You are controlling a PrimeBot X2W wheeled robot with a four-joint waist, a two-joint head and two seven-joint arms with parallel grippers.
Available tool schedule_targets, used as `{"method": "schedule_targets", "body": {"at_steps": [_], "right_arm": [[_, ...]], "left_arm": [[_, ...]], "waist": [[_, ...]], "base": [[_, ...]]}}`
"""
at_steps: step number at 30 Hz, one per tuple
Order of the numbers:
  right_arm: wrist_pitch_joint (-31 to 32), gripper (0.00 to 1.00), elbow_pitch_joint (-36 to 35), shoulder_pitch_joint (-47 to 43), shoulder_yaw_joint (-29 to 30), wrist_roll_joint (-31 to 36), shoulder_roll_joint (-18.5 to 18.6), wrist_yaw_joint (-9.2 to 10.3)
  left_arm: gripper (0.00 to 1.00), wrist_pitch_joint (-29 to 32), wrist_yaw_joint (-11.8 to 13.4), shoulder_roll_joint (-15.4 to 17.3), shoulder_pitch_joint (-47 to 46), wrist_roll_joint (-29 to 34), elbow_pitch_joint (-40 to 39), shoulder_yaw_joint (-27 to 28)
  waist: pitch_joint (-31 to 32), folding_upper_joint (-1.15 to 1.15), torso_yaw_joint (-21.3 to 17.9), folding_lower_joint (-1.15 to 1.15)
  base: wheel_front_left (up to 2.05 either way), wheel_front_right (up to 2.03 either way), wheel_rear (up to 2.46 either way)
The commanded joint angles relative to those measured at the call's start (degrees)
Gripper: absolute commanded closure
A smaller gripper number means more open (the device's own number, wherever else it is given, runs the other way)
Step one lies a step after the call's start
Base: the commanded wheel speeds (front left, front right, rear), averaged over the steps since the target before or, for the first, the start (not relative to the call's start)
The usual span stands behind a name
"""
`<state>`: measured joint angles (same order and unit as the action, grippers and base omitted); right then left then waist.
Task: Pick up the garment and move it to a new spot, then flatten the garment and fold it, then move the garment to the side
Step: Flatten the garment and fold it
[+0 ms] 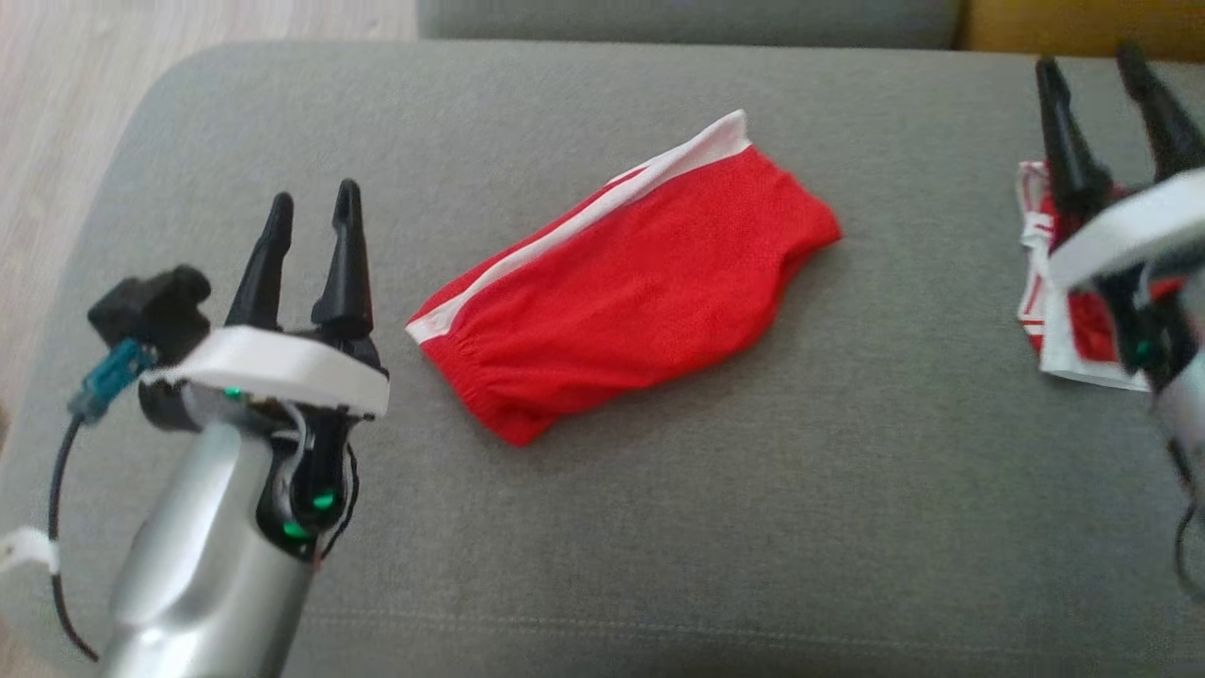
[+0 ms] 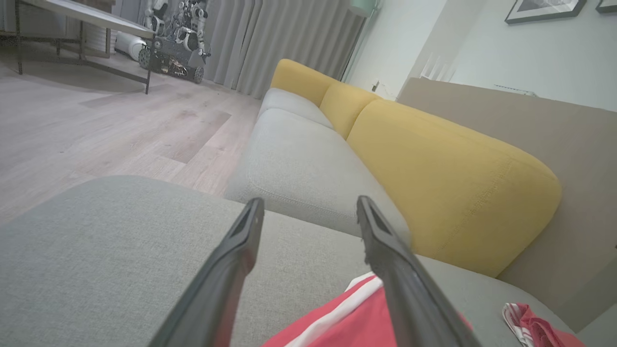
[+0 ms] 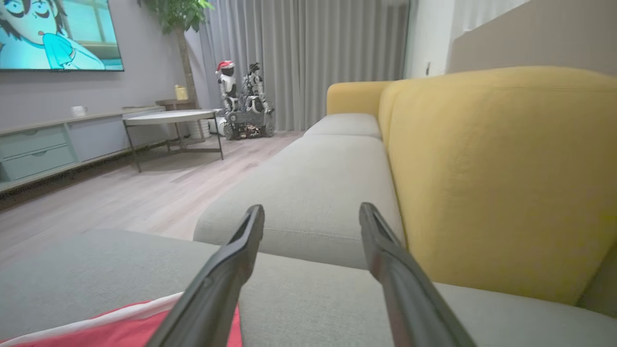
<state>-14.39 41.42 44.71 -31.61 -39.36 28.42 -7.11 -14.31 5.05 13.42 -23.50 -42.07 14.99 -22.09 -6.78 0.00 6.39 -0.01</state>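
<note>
Looking at the head view, what's the red thing in the middle? — OP

That's the garment (image 1: 631, 282): red shorts in a fine mesh-looking knit, with a white stripe along the far edge and a gathered elastic waistband at the near-left end. It's folded into a chunky oblong and lies diagonally on the grey sofa cushion (image 1: 753, 527), which has a tight woven texture and rounded corners. — reply

And the arms? — OP

The left claw (image 1: 314, 193) sits at the lower left, near the shorts' waistband end but not touching it. Its silver forearm comes up from the bottom edge with a white band at the wrist, and the two dark tapered fingers point up the view. They're spread apart with nothing between them. The right claw (image 1: 1088, 58) is at the far right and a bit blurry. Its fingers are also parted and empty, and it hangs over a second crumpled red-and-white cloth (image 1: 1036, 273). — reply

Backdrop? — OP

There are plump yellow back cushions (image 2: 448, 183) with stitched seams behind the seat, and pale wood flooring (image 2: 96, 125). — reply
</note>
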Motion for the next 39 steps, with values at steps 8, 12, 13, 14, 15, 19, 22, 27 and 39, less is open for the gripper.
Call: {"method": "schedule_targets", "body": {"at_steps": [8, 12, 13, 14, 15, 19, 22, 27, 39], "right_arm": [[-0.6, 0.0, -15.0, -19.3, 15.5, 17.1, -7.3, -0.37], [-0.6, 0.0, -18.8, -25.8, 20.4, 21.5, -11.2, -0.37], [-0.5, 0.0, -19.4, -27.2, 21.4, 22.4, -12.2, -0.37], [-0.3, 0.0, -19.8, -28.6, 22.5, 23.1, -13.2, -0.37], [-0.1, 0.0, -20.4, -29.7, 23.6, 23.8, -14.2, -0.37], [0.2, 0.0, -22.4, -32.4, 26.0, 25.6, -16.6, -0.37], [1.1, 0.0, -24.1, -33.6, 27.1, 27.2, -17.7, -0.37], [4.8, 0.0, -26.3, -32.7, 27.5, 26.9, -19.3, -0.37], [23.3, 0.0, -18.0, -21.3, 28.6, 4.5, -25.2, -0.37]], "left_arm": [[0.0, -0.7, -2.8, -4.8, 7.1, 9.5, -4.4, 9.2], [0.0, -0.7, -5.0, -7.1, 11.4, 15.1, -5.1, 11.1], [0.0, -0.7, -5.6, -7.9, 12.7, 15.4, -5.0, 11.7], [0.0, -0.7, -6.5, -8.7, 13.8, 15.0, -4.8, 12.3], [0.0, -0.7, -7.3, -9.2, 14.8, 14.8, -4.7, 12.8], [0.0, -0.7, -8.4, -10.0, 16.3, 16.9, -4.9, 14.2], [0.0, -0.7, -8.9, -10.4, 16.9, 17.5, -4.9, 15.9], [0.0, -0.7, -9.5, -10.5, 16.3, 17.5, -4.8, 16.1], [0.0, -0.7, -9.9, -10.5, 12.2, 16.6, -5.1, 12.2]], "waist": [[3.7, 0.0, -4.3, 0.01], [5.0, 0.0, -5.4, 0.01], [5.2, 0.0, -5.6, 0.01], [5.3, 0.0, -5.8, 0.01], [5.3, 0.0, -5.9, 0.01], [5.0, 0.0, -6.2, 0.01], [4.8, 0.0, -6.4, 0.01], [4.0, 0.0, -6.1, 0.01], [-3.5, 0.0, 0.8, 0.01]], "base": [[0.0, 0.0, 0.0], [0.0, 0.0, 0.0], [0.0, 0.0, 0.0], [0.0, 0.0, 0.0], [0.0, 0.0, 0.0], [0.0, 0.0, 0.0], [0.0, 0.0, 0.0], [0.0, 0.0, 0.0], [0.0, 0.0, 0.0]]}}
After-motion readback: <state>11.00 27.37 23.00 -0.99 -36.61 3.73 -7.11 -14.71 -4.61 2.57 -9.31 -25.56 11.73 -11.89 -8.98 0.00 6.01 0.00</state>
